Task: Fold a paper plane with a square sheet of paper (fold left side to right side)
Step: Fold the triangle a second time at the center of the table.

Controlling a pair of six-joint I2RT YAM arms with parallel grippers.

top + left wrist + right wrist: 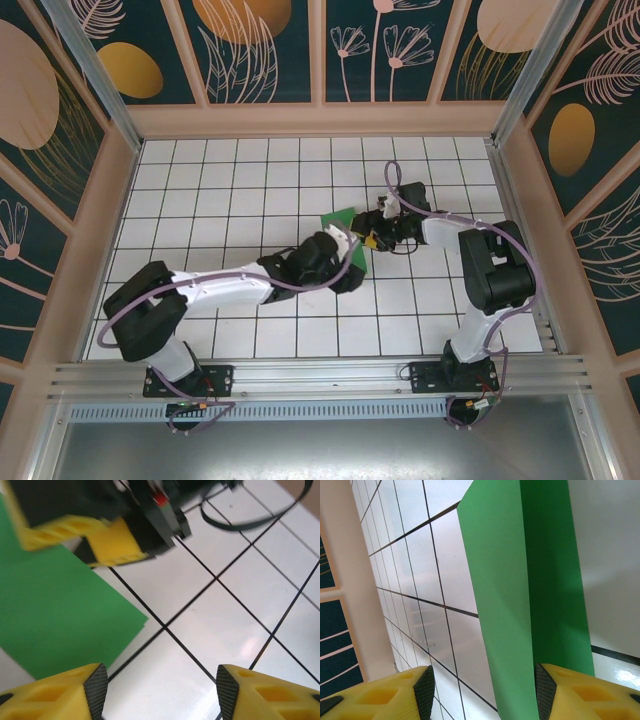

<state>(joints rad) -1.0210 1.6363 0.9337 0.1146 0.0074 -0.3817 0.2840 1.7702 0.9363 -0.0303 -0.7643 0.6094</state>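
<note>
The square sheet of paper (338,217), bright green and folded, lies mid-table under both grippers. My left gripper (352,262) hovers over its near end. In the left wrist view the left gripper (160,690) is open over bare tile, with the paper (55,615) off to its left and the right gripper's yellow fingers (107,542) over the sheet beyond. My right gripper (372,238) sits at the paper's right side. In the right wrist view the right gripper (482,690) is open, and the paper (520,580), creased lengthwise, runs down between its fingers close to the right one.
The table (230,190) is white tile with black grid lines, walled by patterned panels (60,150) at the left, back and right. A dark cable (240,517) loops over the tiles beside the right gripper. An aluminium rail (320,375) holds both arm bases at the near edge.
</note>
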